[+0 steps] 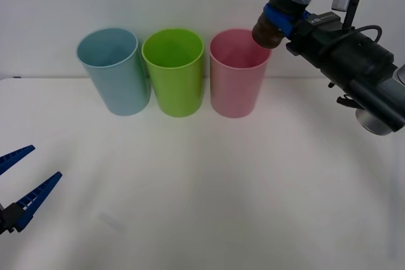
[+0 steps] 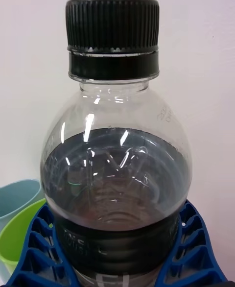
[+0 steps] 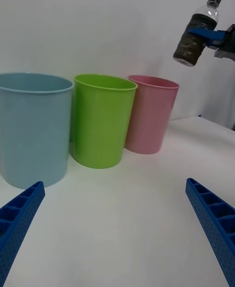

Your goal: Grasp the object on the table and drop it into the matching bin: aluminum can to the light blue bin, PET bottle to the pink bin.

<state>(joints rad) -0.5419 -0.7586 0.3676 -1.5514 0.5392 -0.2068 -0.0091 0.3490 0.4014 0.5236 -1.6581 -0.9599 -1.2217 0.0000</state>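
The PET bottle (image 1: pixel 288 6) hangs in the air, tilted, its base just above the right rim of the pink bin (image 1: pixel 237 74). My right gripper (image 1: pixel 286 18) is shut on the bottle's middle; up close the bottle (image 2: pixel 115 169) shows its black cap and dark contents, with blue fingers (image 2: pixel 34 248) on both sides. From the left wrist, the bottle (image 3: pixel 196 35) floats above and beyond the pink bin (image 3: pixel 149 113). The light blue bin (image 1: pixel 114 71) stands at the left of the row. My left gripper (image 1: pixel 16 184) rests open at the table's (image 1: pixel 209 194) near left corner.
A lime green bin (image 1: pixel 174 71) stands between the light blue and pink bins, all three close together along the back of the white table by the wall. The right arm (image 1: pixel 361 74) reaches in from the right.
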